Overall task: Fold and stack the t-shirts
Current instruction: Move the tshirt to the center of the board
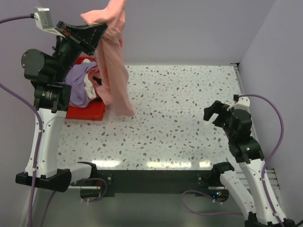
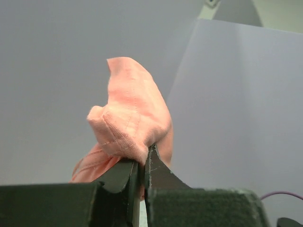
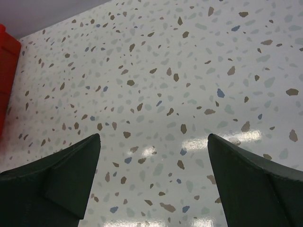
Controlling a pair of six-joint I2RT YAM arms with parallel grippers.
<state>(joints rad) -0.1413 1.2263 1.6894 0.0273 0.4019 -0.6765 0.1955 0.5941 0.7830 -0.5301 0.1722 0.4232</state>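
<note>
A salmon-pink t-shirt (image 1: pixel 113 71) hangs in a long drape from my left gripper (image 1: pixel 101 29), which is raised high at the back left and shut on a bunched fold of it (image 2: pixel 130 120). Its lower end reaches down to the table beside the red bin (image 1: pixel 85 112). A lavender t-shirt (image 1: pixel 78 87) and a white one (image 1: pixel 90 87) lie heaped in the bin. My right gripper (image 1: pixel 216 113) hovers well above the right side of the table, wide open, with only speckled tabletop (image 3: pixel 156 94) between its fingers.
The red bin's corner (image 3: pixel 5 71) shows at the left edge of the right wrist view. Grey walls close off the back and the right side of the terrazzo table (image 1: pixel 189 109).
</note>
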